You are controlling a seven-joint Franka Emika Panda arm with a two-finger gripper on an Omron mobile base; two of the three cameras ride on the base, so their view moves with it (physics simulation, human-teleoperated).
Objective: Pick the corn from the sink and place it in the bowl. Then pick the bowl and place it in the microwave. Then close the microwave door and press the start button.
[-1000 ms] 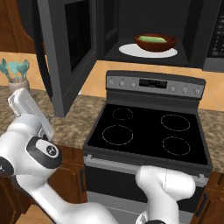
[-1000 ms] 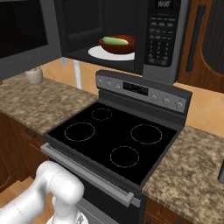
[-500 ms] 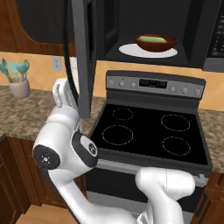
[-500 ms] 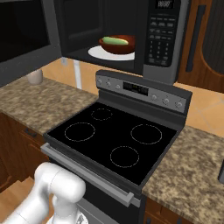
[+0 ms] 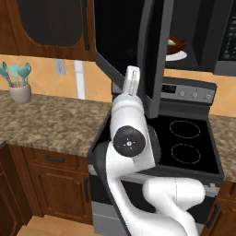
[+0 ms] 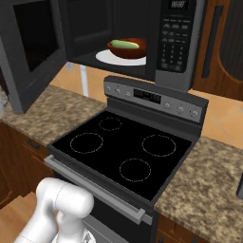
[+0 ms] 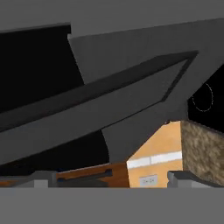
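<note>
Left base view: taken from behind and left of the arm, facing forward and down; the microwave door (image 5: 138,50) stands part-open at a slant in the upper centre, the stove (image 5: 184,138) at centre right. Right base view: from behind and right, looking down over the stove (image 6: 128,156) at frame centre, with the open microwave (image 6: 142,38) across the top (both base views share stove, microwave and bowl (image 6: 127,47)). Hand view: very near the microwave door (image 7: 131,100), which spans the frame obliquely; backsplash at lower right.
</note>
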